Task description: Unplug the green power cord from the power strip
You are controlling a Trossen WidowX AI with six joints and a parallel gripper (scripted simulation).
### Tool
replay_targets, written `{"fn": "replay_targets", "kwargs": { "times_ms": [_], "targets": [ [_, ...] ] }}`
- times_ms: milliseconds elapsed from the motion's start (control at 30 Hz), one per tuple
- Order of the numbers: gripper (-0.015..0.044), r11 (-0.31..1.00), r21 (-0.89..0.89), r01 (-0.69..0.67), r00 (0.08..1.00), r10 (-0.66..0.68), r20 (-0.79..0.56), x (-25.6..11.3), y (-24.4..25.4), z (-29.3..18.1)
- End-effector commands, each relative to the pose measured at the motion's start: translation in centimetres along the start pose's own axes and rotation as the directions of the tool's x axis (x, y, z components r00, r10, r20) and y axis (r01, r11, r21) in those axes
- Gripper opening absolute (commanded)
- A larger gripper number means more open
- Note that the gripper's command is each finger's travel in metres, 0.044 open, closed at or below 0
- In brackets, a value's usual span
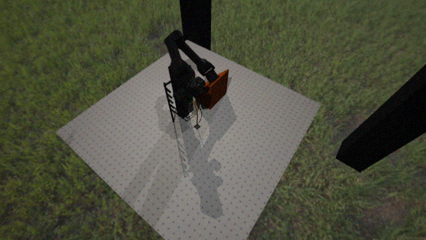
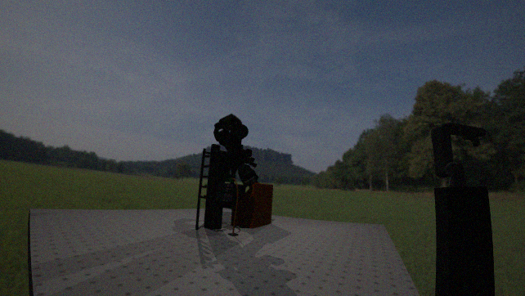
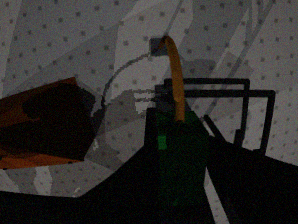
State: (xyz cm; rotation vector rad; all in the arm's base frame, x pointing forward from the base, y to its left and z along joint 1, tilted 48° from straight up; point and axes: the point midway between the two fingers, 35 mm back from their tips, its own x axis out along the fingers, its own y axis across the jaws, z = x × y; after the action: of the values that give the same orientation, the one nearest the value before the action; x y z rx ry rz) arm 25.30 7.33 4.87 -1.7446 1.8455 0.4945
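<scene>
A green plug (image 3: 183, 155) stands between the two dark fingers of my gripper (image 3: 180, 145), which is shut on it. In the top view only a tiny green patch shows under the dark arm. An orange-brown cord (image 3: 176, 82) (image 1: 197, 114) (image 2: 236, 204) leaves the plug's far end and runs down to a small grey square piece (image 3: 158, 46) (image 1: 197, 126) (image 2: 233, 234) on the table. I cannot make out the power strip for certain among the dark parts, and whether the plug sits in a socket is hidden.
An orange box (image 1: 219, 89) (image 2: 262, 204) (image 3: 40, 122) stands close beside the gripper. A black ladder-like rack (image 1: 169, 99) (image 2: 200, 192) stands on the arm's other side. A thin dark shadow (image 3: 115, 77) curves near the cord. Black wire frames (image 3: 220, 93) lie beyond the fingers.
</scene>
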Motion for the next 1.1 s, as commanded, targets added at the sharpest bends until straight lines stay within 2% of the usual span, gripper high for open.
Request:
{"fn": "replay_targets", "kwargs": {
  "times_ms": [0,200,600,767,900,1067],
  "targets": [
    [0.0,1.0,0.025,0.014,0.996,-0.016,0.09,-1.3,-0.3,3.4],
    [0.0,1.0,0.025,0.014,0.996,-0.016,0.09,-1.6,-0.2,4.4],
    [0.0315,1.0,0.023,0.016,0.996,-0.017,0.087,-1.2,0.0,3.9],
    [0.044,1.0,0.023,0.016,0.996,-0.018,0.09,-2.1,-0.2,6.5],
    [0.044,1.0,0.024,0.016,0.996,-0.018,0.091,-3.0,-0.1,9.6],
    [0.044,1.0,0.024,0.016,0.996,-0.018,0.091,-3.0,-0.1,9.8]
  ]
}}
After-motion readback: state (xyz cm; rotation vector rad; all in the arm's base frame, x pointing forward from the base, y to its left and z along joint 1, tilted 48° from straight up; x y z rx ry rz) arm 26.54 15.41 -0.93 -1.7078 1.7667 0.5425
